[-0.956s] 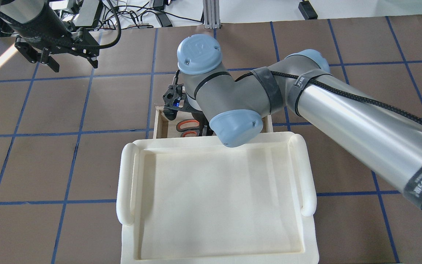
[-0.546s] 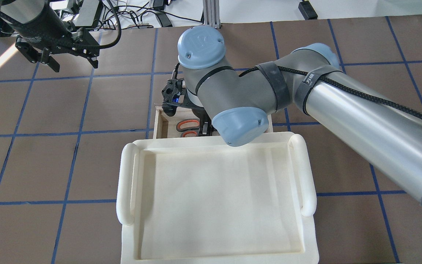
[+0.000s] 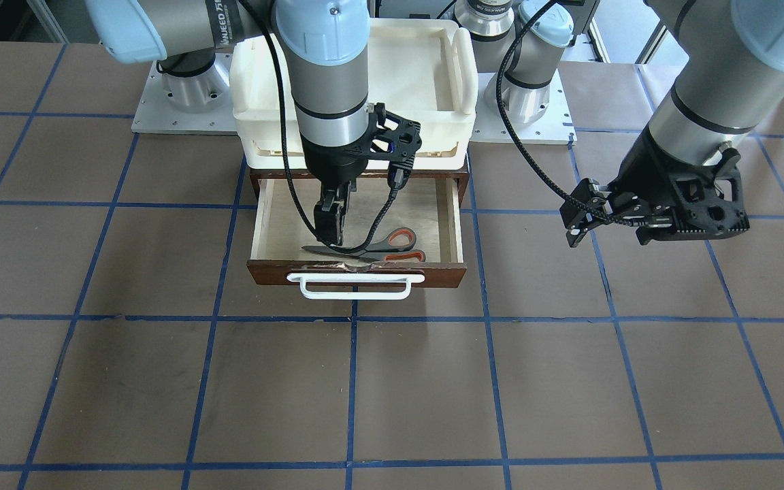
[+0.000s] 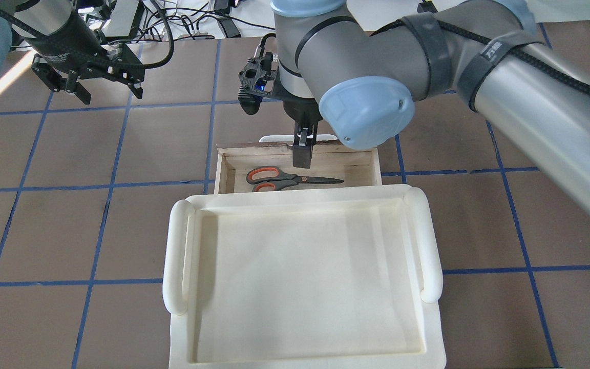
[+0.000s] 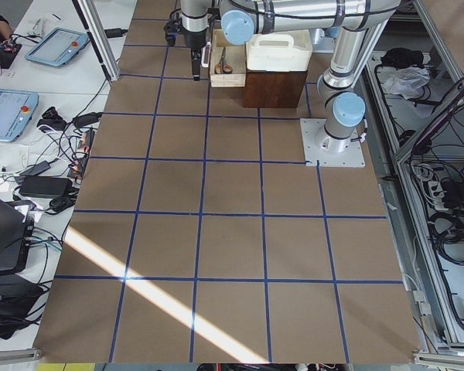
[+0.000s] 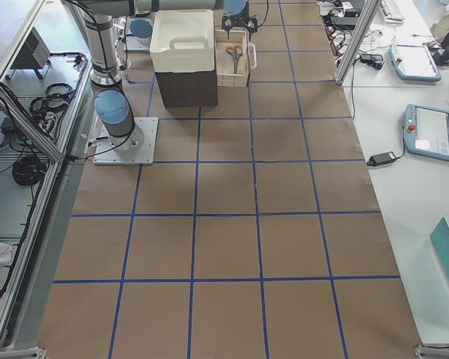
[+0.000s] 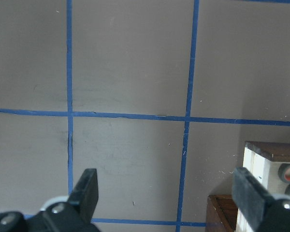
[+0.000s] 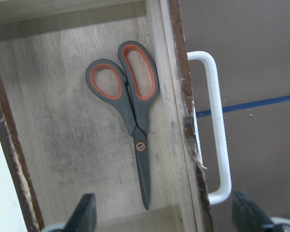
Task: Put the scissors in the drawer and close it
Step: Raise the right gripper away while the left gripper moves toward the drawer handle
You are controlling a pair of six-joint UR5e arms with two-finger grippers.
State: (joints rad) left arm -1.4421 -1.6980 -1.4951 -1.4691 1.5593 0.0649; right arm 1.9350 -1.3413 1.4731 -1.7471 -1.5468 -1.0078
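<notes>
The scissors (image 4: 295,179) lie flat in the open drawer (image 4: 223,169), along its front wall, with the grey and orange loops toward the robot's left. They also show in the front view (image 3: 375,248) and the right wrist view (image 8: 135,111). My right gripper (image 4: 302,151) hangs open and empty just above the drawer (image 3: 358,272), over the blades and the chipped front edge; its fingertips (image 8: 84,212) stand wide apart. The white handle (image 8: 217,125) sticks out in front. My left gripper (image 4: 109,94) is open and empty, high over the table far to the left of the drawer.
The cream-white tray (image 4: 177,256) sits on top of the dark cabinet, right behind the open drawer (image 8: 63,121). Brown table with blue grid lines lies all around. In the front view my left gripper (image 3: 608,237) hovers to the right of the drawer.
My right gripper has risen out of the drawer and moved toward its front edge, leaving the scissors lying free and fully in sight. The left arm has hardly moved.
</notes>
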